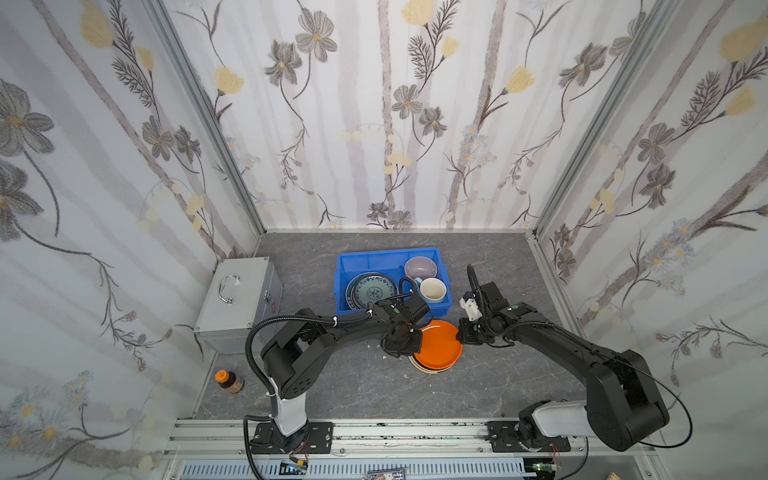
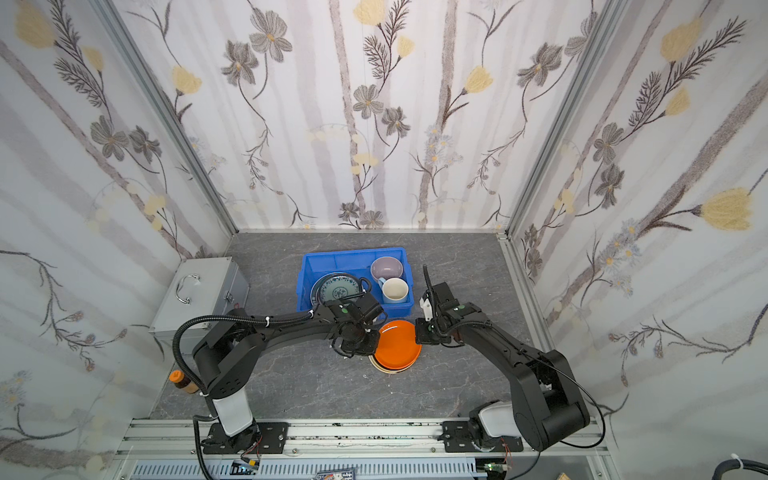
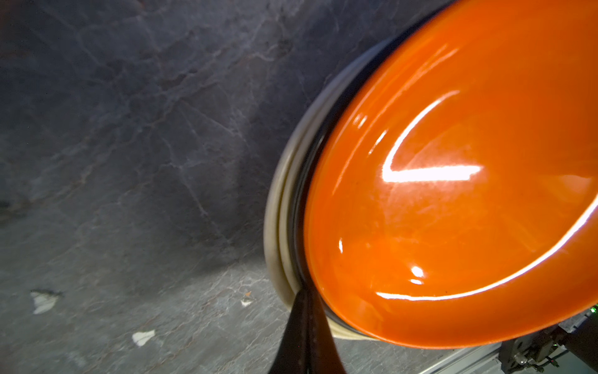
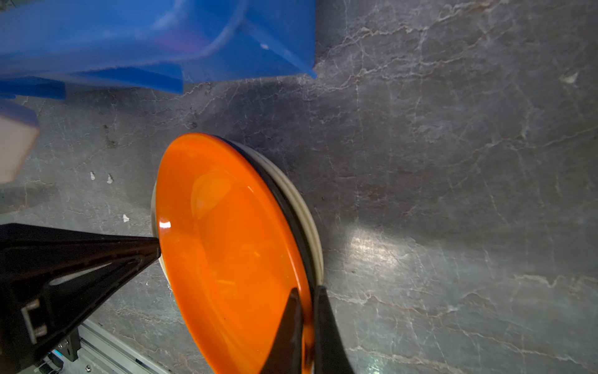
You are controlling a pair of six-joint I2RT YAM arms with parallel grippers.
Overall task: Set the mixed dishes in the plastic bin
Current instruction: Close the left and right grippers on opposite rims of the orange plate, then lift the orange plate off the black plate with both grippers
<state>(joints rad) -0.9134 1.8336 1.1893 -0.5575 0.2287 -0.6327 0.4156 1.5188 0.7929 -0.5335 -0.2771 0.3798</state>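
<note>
- The bright blue rectangular plastic bin point(image 1: 365, 259) stands on the grey marbled tabletop point(image 1: 353, 386), toward the table's far side in both top views.
- Inside the bin, a round teal-patterned plate point(image 1: 371, 292) lies in the left half on a darker plate whose rim just shows.
- A lilac bowl point(image 1: 420, 267) sits in the bin's far right corner, and a pale blue mug with a cream inside point(image 1: 432, 289) stands upright just nearer than the bowl.
- Just outside the bin's near wall, a glossy round orange plate point(image 1: 439, 347) tops a stack of a black plate point(image 4: 294, 233) and cream plates point(image 4: 310, 226). It sits off the stack's centre, shifted toward the bin.
- The right gripper point(image 4: 307, 291) has its jaws pinched on the orange plate; the rim runs between the two fingers at the plate's right edge.
- The left gripper point(image 3: 304, 311) has its jaws pressed together with nothing between them. Its tip meets the opposite edge of the stack, at the seam under the orange rim.
- A grey metal case with a handle point(image 1: 237, 299) stands left of the bin, well apart from the stack.
- A small brown bottle with an orange cap point(image 1: 228, 380) stands farther from the bin than the case, on the left toward the robot's rail.
</note>
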